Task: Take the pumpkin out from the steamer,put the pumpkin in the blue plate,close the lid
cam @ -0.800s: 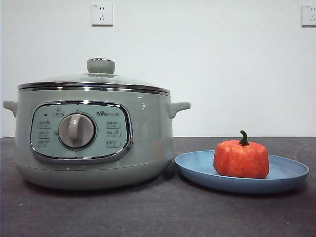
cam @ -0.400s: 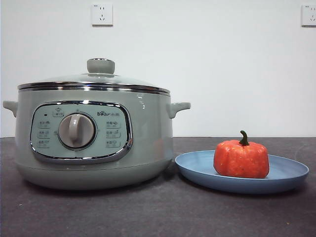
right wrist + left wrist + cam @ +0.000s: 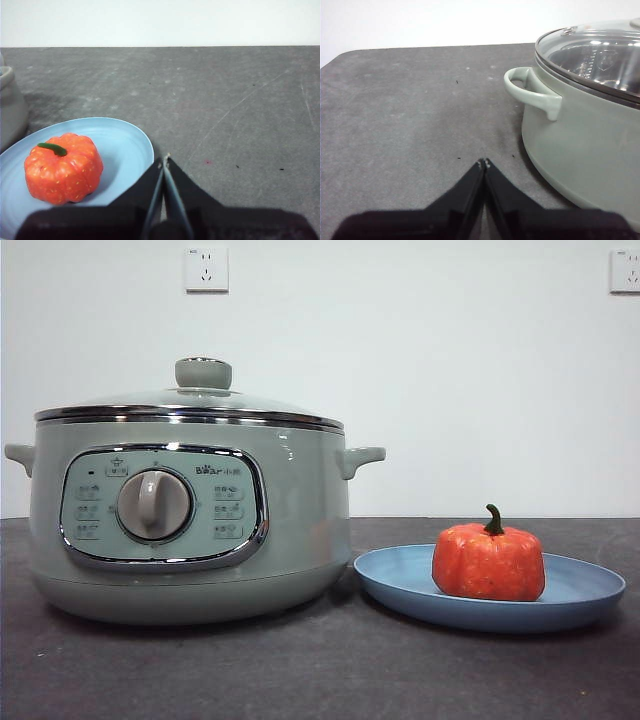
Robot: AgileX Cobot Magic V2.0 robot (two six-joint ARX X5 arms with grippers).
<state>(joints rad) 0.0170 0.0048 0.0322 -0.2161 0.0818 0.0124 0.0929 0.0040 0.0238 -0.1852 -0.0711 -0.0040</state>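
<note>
The orange-red pumpkin [image 3: 489,561] with its green stem sits upright in the blue plate [image 3: 400,585], right of the steamer [image 3: 300,530]. The glass lid [image 3: 190,400] lies closed on the steamer, its green knob [image 3: 204,373] on top. In the right wrist view the pumpkin [image 3: 63,168] rests in the plate [image 3: 125,140]; my right gripper [image 3: 164,162] is shut and empty beside the plate's rim. In the left wrist view my left gripper [image 3: 483,163] is shut and empty over the table, beside the steamer [image 3: 585,145] and its side handle [image 3: 532,92], under the lid [image 3: 600,55].
The dark grey table [image 3: 320,670] runs under everything. A white wall with two sockets [image 3: 206,269] stands behind. Neither arm shows in the front view.
</note>
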